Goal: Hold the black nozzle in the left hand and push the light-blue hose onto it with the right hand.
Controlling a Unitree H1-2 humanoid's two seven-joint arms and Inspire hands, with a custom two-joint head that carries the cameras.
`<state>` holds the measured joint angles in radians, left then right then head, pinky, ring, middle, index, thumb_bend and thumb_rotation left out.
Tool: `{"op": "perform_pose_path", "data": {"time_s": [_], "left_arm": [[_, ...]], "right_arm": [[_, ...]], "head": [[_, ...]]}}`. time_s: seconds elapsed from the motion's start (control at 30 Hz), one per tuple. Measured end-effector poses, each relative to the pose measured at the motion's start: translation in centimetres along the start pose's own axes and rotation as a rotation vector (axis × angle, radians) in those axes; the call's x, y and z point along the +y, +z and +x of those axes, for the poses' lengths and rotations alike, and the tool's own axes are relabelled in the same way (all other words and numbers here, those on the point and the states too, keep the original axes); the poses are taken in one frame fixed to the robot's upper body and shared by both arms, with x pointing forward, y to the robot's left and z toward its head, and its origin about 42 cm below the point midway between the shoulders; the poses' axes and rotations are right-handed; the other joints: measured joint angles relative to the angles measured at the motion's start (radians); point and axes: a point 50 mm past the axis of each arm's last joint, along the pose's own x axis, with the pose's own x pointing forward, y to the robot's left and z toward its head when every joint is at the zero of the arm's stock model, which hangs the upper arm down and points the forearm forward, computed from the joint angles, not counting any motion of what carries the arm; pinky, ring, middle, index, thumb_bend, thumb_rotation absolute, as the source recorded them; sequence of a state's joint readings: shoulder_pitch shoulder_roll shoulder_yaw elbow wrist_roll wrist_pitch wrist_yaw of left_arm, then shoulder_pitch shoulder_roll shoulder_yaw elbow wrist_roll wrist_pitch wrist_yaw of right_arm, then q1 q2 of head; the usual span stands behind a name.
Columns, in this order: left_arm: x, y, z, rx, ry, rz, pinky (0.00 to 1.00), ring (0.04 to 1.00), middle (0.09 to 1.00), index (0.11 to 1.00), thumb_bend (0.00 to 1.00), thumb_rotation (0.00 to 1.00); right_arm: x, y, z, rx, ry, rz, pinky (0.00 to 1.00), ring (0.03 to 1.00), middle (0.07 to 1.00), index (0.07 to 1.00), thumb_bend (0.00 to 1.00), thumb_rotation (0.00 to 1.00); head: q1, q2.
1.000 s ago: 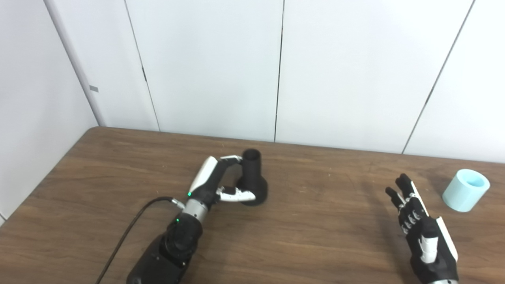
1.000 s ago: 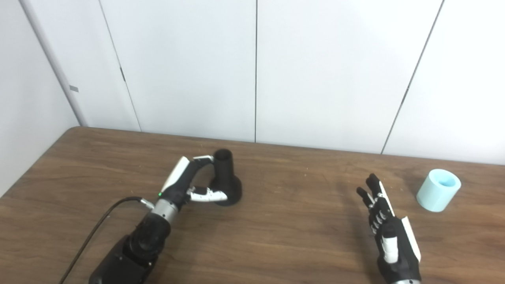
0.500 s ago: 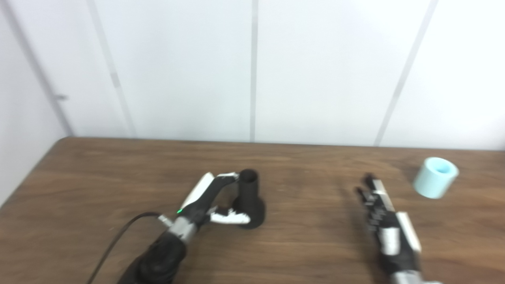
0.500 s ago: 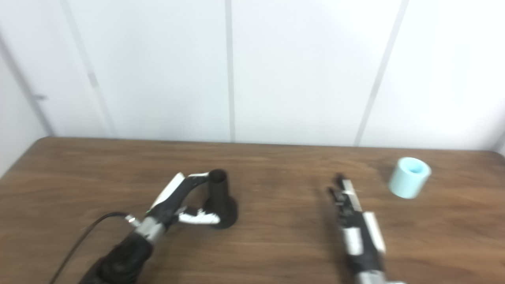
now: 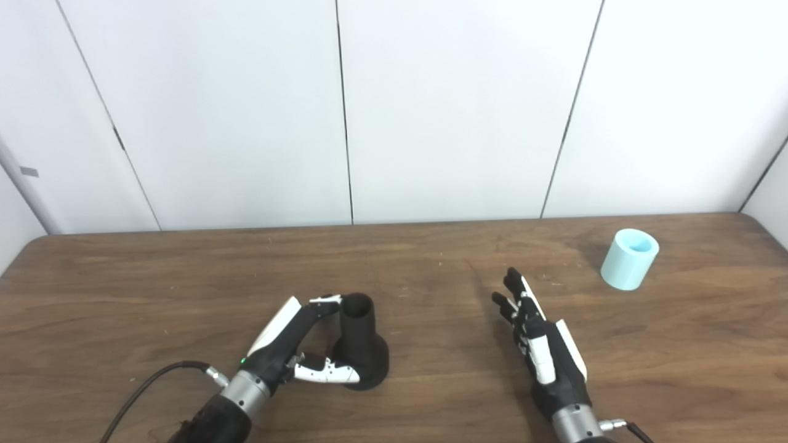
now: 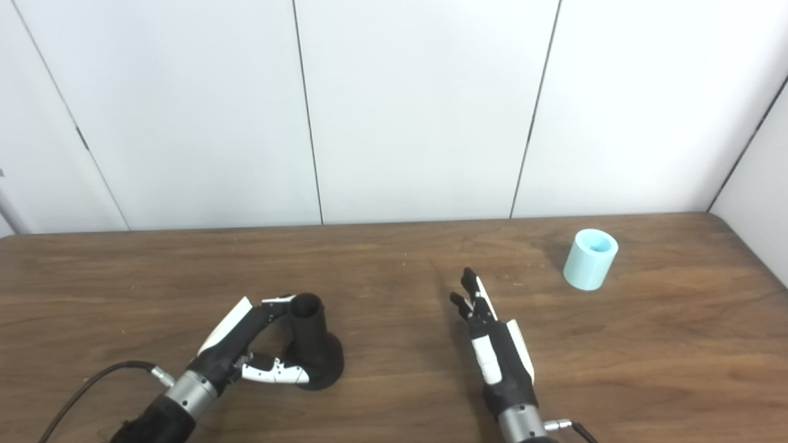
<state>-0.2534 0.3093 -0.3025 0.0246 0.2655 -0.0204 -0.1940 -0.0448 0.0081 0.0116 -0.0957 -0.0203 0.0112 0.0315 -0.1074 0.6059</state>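
A black nozzle (image 5: 363, 347) stands upright on its flared base on the wooden table (image 5: 431, 271), left of centre. My left hand (image 5: 286, 341) curls around it from the left: the fingertips (image 5: 326, 301) touch the top rim and the thumb (image 5: 326, 372) lies against the base. A short light-blue hose piece (image 5: 629, 258) stands on end at the far right of the table. My right hand (image 5: 545, 351) hovers open with its fingers straight, pointing away from me, well short of the hose and to its left.
A black cable (image 5: 148, 384) runs from my left wrist to the bottom edge. White wall panels (image 5: 455, 111) stand right behind the table's far edge. The table's right corner (image 6: 720, 218) is close to the hose.
The whole picture has shifted, so the camera has turned to the right. Both hands and the nozzle have moved, while the hose keeps the same place on the table.
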Motion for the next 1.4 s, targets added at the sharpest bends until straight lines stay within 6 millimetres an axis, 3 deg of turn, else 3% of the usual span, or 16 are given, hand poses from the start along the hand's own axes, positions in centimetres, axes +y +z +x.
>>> {"op": "perform_pose_path", "data": {"time_s": [0.6, 0.77, 1.03, 1.13, 1.27, 1.4], "left_arm": [[-3.7, 2.0, 1.0, -0.034, -0.026, -0.03, 1.0, 0.895, 0.757, 0.482, 0.53, 0.07], [-3.8, 2.0, 1.0, -0.034, -0.027, -0.032, 1.0, 0.896, 0.758, 0.482, 0.53, 0.07], [-3.7, 1.9, 1.0, -0.031, -0.025, -0.033, 1.0, 0.896, 0.758, 0.482, 0.53, 0.07], [-3.7, 1.7, 1.0, -0.03, -0.021, -0.033, 1.0, 0.896, 0.758, 0.482, 0.53, 0.07], [-3.7, 1.4, 1.1, -0.029, -0.01, -0.037, 1.0, 0.896, 0.759, 0.482, 0.53, 0.07], [-3.7, 1.4, 1.1, -0.035, -0.005, -0.038, 1.0, 0.897, 0.759, 0.482, 0.53, 0.07]], "right_arm": [[-1.1, 0.0, 0.0, 0.006, 0.001, -0.013, 0.95, 0.928, 0.986, 1.0, 0.74, 1.0], [-1.3, 0.0, -0.1, 0.012, 0.003, -0.001, 0.95, 0.905, 0.952, 0.992, 0.75, 1.0], [-1.6, 0.4, -0.1, 0.012, 0.065, 0.018, 0.89, 0.849, 0.89, 0.961, 0.77, 0.86], [-2.3, 1.7, 0.1, -0.009, 0.027, -0.018, 0.83, 0.831, 0.858, 0.923, 0.76, 0.81], [-3.1, 4.6, 1.2, -0.084, -0.054, -0.11, 0.68, 0.746, 0.768, 0.809, 0.78, 0.62], [-4.9, 8.1, 3.3, -0.203, -0.085, -0.247, 0.64, 0.712, 0.737, 0.77, 0.8, 0.56]], "head": [[0.025, 0.008], [0.021, 0.005], [0.012, -0.006], [0.014, -0.015], [0.005, -0.026], [0.006, -0.029]]}}
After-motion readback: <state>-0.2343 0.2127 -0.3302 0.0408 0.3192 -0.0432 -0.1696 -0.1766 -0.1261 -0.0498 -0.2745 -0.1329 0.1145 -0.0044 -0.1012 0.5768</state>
